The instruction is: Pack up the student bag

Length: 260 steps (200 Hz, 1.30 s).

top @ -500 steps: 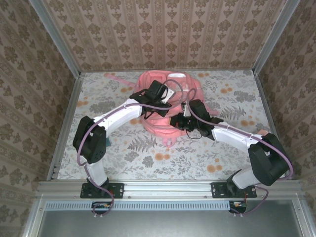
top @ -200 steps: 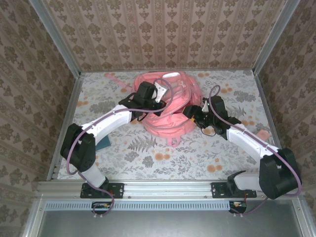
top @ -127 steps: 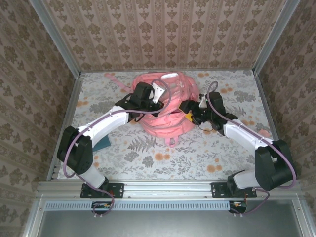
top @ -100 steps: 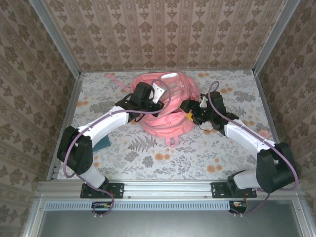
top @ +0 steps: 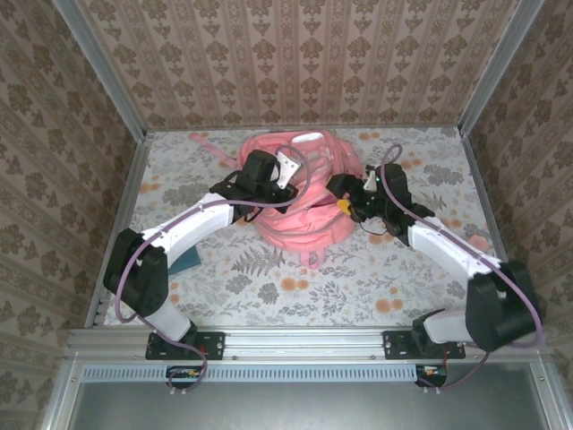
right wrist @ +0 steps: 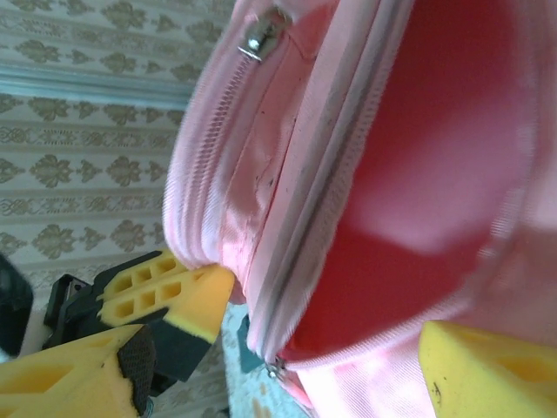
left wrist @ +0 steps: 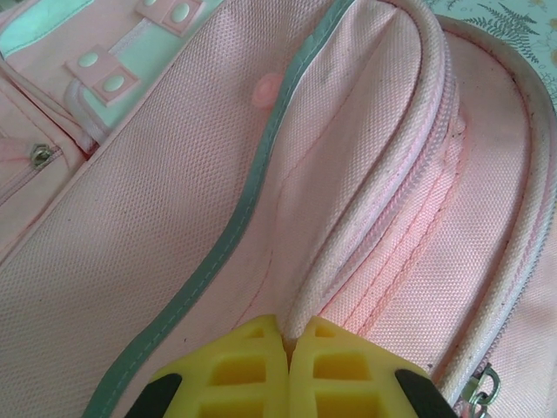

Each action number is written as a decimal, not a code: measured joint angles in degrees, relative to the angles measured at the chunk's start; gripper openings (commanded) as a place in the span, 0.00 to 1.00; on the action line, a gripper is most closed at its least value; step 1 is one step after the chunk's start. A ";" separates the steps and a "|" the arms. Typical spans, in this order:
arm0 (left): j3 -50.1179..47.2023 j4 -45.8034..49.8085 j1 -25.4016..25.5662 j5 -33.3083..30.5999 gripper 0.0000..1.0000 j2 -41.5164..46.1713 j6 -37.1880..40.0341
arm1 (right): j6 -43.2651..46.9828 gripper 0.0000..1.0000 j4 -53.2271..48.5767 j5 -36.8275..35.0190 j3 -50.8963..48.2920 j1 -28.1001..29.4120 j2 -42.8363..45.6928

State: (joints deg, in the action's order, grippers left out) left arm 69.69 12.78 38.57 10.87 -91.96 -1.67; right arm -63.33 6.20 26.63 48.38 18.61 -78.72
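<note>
Left wrist: pincer tight on student bag

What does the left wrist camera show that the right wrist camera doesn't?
Left wrist: the left end effector shut on a piped fold of the bag, beside a pale green patch. Right wrist: the right end effector open at the bag's gaping mouth, its red lining, the wall. Both: pink fabric and zips.
</note>
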 measured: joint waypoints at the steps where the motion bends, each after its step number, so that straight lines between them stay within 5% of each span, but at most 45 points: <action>1: 0.00 0.00 0.00 0.02 0.00 0.00 0.00 | -0.15 0.78 0.37 0.33 0.04 0.07 -0.46; 29: -0.63 0.04 0.00 0.31 0.03 0.04 -0.02 | -2.93 0.64 6.34 3.34 1.25 1.25 -6.10; 72: -0.87 1.18 -0.11 -0.22 0.45 2.99 -4.20 | -6.32 0.35 12.13 5.42 3.69 2.56 -9.92; 100: -1.05 3.76 -0.15 -0.57 0.56 8.46 -11.10 | -8.59 0.29 14.75 6.23 3.78 2.91 -11.67; 169: -12.28 4.74 1.75 3.34 0.49 15.72 -28.15 | -10.91 0.24 17.00 6.45 5.14 4.37 -13.09; 260: -13.05 0.61 1.86 5.01 0.39 9.27 -31.82 | -10.91 0.21 16.98 6.45 5.29 5.05 -13.18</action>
State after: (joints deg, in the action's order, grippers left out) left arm 56.64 13.39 40.42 15.88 -82.70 -33.50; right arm -74.24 23.18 33.08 53.67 23.66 -91.90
